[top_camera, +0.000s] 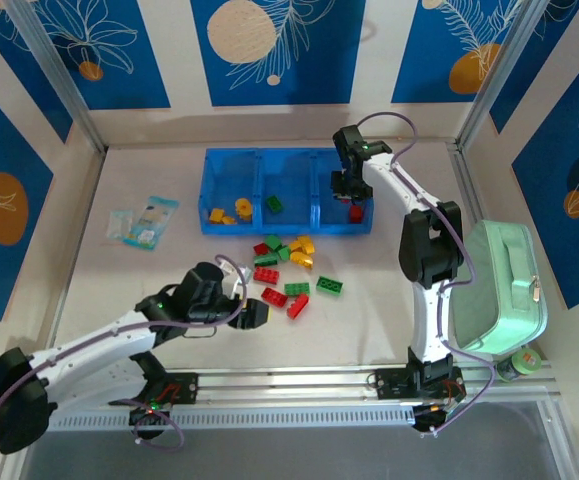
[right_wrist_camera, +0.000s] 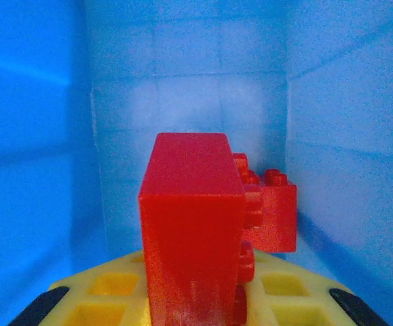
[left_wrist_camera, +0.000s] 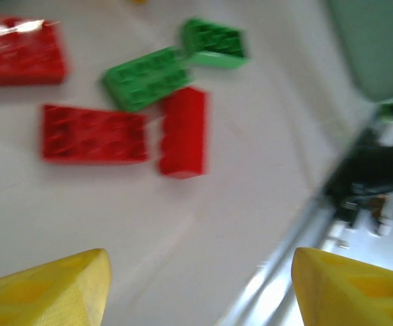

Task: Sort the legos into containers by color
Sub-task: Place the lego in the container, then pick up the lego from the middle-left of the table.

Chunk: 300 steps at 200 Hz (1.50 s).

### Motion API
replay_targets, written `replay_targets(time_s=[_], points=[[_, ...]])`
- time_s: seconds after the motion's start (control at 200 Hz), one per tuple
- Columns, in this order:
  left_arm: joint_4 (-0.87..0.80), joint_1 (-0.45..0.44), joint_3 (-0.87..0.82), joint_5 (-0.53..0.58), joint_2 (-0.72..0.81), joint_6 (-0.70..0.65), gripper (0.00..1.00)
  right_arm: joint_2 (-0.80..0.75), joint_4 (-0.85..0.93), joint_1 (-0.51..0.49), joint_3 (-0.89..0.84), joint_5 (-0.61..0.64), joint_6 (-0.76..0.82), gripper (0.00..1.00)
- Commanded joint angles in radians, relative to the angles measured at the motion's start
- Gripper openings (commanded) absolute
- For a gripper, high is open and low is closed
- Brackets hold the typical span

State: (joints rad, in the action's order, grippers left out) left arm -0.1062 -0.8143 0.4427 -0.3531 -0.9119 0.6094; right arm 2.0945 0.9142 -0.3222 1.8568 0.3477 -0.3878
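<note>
Red brick [right_wrist_camera: 193, 231] clamped in right claw [top_camera: 353, 198], reaching into tray [top_camera: 227, 182] | left claw [left_wrist_camera: 199, 285] apart, low over table [top_camera: 369, 325]

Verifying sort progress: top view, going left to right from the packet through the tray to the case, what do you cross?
packet → yellow bricks → green brick → red brick → green case

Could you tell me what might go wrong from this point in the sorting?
The right gripper holds a red brick inside the right compartment, close to a second red brick; releasing could knock that one or land askew. The open left gripper faces packed bricks: a green brick touches a loose red brick, so a grasp may drag both colors.
</note>
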Motion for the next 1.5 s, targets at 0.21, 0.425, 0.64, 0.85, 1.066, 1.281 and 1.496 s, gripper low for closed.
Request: replay_targets(time_s=[0.21,0.425,0.64,0.85,1.066,1.281,1.496], points=[[0.387,-0.008,-0.062,-0.440,0.101,0.133,0.72,0.061,0.022,0.008,0.084,-0.061,0.021,0.31],[0.388,-0.008,-0.050,-0.460,0.119,0.135,0.73,0.124,0.064,0.000,0.178,-0.046,0.030,0.41],[0.358,-0.008,-0.039,-0.445,0.114,0.112,0.73,0.081,0.074,-0.012,0.174,-0.038,0.026,0.63],[0.193,-0.009,-0.002,-0.321,0.089,0.014,0.73,-0.126,0.013,-0.061,0.014,-0.019,0.003,0.63],[0.084,-0.010,0.057,-0.129,-0.023,-0.066,0.71,-0.368,-0.042,-0.125,-0.198,0.012,-0.027,0.63],[0.022,-0.032,0.161,0.075,-0.207,-0.126,0.66,-0.541,-0.086,-0.163,-0.414,0.000,-0.065,0.63],[-0.115,-0.128,0.346,0.251,-0.445,-0.208,0.63,-0.647,-0.120,-0.178,-0.593,-0.006,-0.098,0.62]])
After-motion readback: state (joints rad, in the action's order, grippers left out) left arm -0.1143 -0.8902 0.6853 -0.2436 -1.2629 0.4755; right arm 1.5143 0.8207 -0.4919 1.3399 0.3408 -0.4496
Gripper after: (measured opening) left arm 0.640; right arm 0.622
